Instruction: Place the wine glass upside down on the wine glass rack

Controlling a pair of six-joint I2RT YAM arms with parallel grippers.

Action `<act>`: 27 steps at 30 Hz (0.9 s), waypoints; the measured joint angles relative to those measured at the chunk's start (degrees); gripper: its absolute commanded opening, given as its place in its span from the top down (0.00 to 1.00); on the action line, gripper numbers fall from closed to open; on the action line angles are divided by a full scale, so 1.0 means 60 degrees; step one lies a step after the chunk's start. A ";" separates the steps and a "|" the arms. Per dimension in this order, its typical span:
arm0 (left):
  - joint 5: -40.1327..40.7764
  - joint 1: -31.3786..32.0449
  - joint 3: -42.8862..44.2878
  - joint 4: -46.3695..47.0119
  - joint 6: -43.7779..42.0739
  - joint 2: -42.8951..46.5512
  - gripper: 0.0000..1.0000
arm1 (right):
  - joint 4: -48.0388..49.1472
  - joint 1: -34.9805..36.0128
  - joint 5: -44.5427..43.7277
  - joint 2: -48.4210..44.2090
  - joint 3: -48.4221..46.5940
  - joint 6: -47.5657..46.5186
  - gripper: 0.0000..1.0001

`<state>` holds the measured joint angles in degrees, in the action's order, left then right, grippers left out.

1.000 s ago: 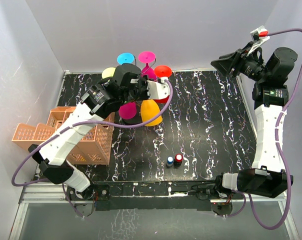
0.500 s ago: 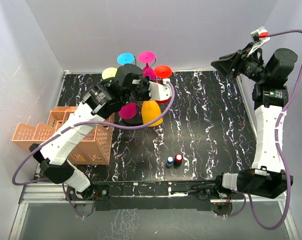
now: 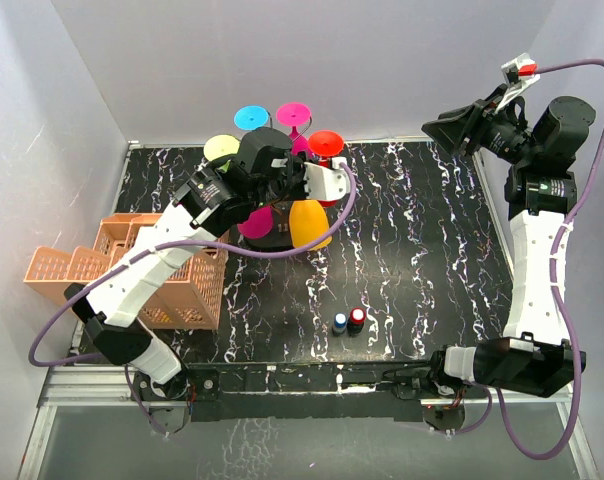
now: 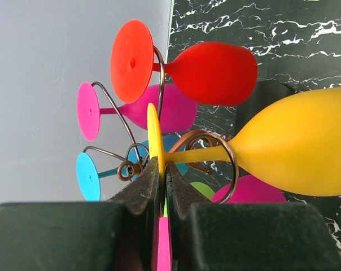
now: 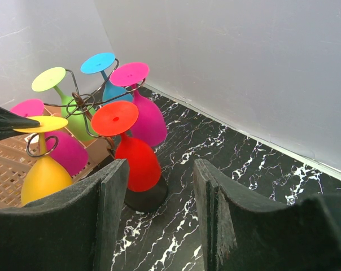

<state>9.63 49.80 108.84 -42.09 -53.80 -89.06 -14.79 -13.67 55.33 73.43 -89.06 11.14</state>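
Left claw (image 4: 162, 169) pinches the foot of the yellow glass (image 4: 294, 149), its stem inside a scroll of the rack (image 4: 203, 133); right claw (image 5: 159, 169) gapes empty. Hanging is nearly done. Next, likely, settle the foot on the wire, then release.

We see the table (image 3: 412, 260) from above. The wine glass rack (image 5: 80, 104) stands at about 11 o'clock, near the far edge, with five other glasses (image 5: 138, 161) hanging around it bowl-down. The wine glass (image 3: 304, 224) hangs at the rack's 5 o'clock side. Its stem seems to sit inside a scroll arm, and its foot is on top, pinched by the left gripper (image 4: 162, 180). A crate (image 3: 197, 290) sits at 9 o'clock, overhanging the left edge. Two small containers (image 3: 348, 321) stand side by side at 6 o'clock. The right gripper (image 5: 159, 166) hangs raised at 2 o'clock, well apart.
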 measured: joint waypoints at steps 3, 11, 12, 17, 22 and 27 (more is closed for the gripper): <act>0.0004 0.0033 -0.0029 0.0033 0.0000 -0.0040 1.00 | 0.0000 -0.0011 0.0015 0.0000 0.0000 0.0000 0.45; 0.0007 0.0055 -0.0291 0.0266 0.0120 -0.0073 0.98 | 0.0004 -0.0047 0.0022 0.0000 0.0004 0.0007 0.45; 0.0007 0.0055 -0.0310 0.0280 0.0146 -0.0073 0.98 | 0.0004 -0.0047 0.0022 0.0000 0.0004 0.0011 0.45; 0.0004 0.0055 -0.0412 0.0310 0.0237 -0.0073 0.95 | 0.0015 -0.0062 0.0022 -0.0011 0.0040 0.0029 0.45; -0.0004 0.0055 -0.0550 0.0339 0.0328 -0.0073 0.91 | 0.0018 -0.0091 0.0029 -0.0062 0.0131 0.0047 0.45; -0.0015 0.0055 -0.0623 0.0361 0.0408 -0.0073 0.88 | 0.0022 -0.0124 0.0055 -0.0084 0.0131 0.0102 0.45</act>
<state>9.54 50.13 105.10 -39.92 -51.35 -89.49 -14.66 -14.41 55.66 72.93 -88.27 11.75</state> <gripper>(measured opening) 0.103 0.549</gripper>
